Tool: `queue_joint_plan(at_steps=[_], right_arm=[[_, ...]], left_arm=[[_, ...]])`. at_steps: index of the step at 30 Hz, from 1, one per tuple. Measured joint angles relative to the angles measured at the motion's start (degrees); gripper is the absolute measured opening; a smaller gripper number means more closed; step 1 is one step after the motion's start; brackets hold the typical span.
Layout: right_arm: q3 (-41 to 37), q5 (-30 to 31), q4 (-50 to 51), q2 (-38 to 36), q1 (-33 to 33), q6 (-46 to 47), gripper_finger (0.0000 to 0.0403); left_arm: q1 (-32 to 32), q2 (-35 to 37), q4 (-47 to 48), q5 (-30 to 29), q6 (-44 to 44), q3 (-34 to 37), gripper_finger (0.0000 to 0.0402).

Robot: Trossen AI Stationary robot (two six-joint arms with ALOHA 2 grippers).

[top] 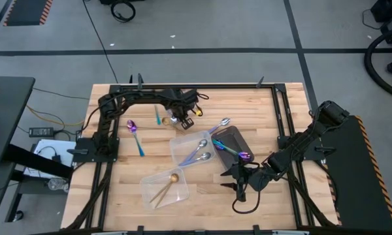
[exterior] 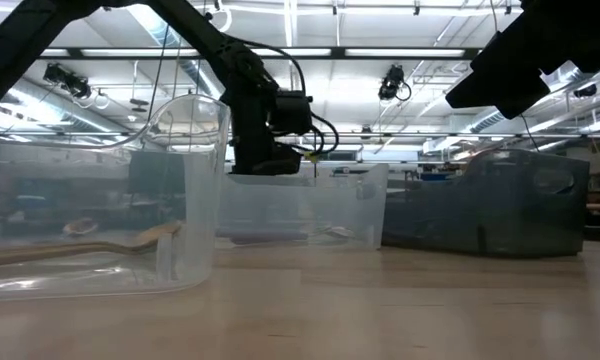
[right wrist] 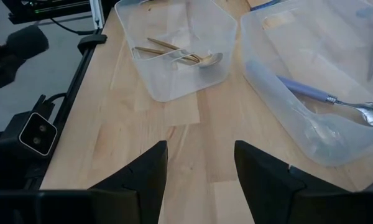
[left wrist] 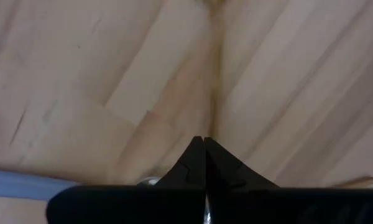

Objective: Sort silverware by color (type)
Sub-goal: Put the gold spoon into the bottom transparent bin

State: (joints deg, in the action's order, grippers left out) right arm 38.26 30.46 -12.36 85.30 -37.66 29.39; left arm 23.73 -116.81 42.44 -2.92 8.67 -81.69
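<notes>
Now the left gripper (top: pixel 181 120), jaws closed and apparently empty, hovers beside a gold spoon (top: pixel 190 121). It must open to pick. The right gripper (right wrist: pixel 199 168) waits open.

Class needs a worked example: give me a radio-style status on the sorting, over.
Left pincer shut, low at far side near gold piece. Right pincer open, waiting near edge. Two gold spoons binned; purple spoon loose. Nothing blocking.

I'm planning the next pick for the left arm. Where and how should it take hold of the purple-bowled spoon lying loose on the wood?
Grip the purple-bowled spoon mid-handle, coming straight down with fingers across the slim teal shaft: it lies flat on bare wood, clear of the containers.
</notes>
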Motion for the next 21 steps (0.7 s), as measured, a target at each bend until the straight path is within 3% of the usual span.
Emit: queue_joint_plan(at_steps=[9,15,21], right_arm=[[0.0,0.0,0.0,0.0,0.0,0.0,0.0196],[0.0,0.0,0.0,0.0,0.0,0.0,0.0196],[0.0,0.0,0.0,0.0,0.0,0.0,0.0196]], left_arm=[[-0.2,1.4,-2.4,0.3,1.1,0.0,0.0006],[-0.8,1.3,-10.0,0.1,1.1,-0.1,0.0086],[-0.9,-0.1,-7.3,0.2,0.8,0.0,0.0151]])
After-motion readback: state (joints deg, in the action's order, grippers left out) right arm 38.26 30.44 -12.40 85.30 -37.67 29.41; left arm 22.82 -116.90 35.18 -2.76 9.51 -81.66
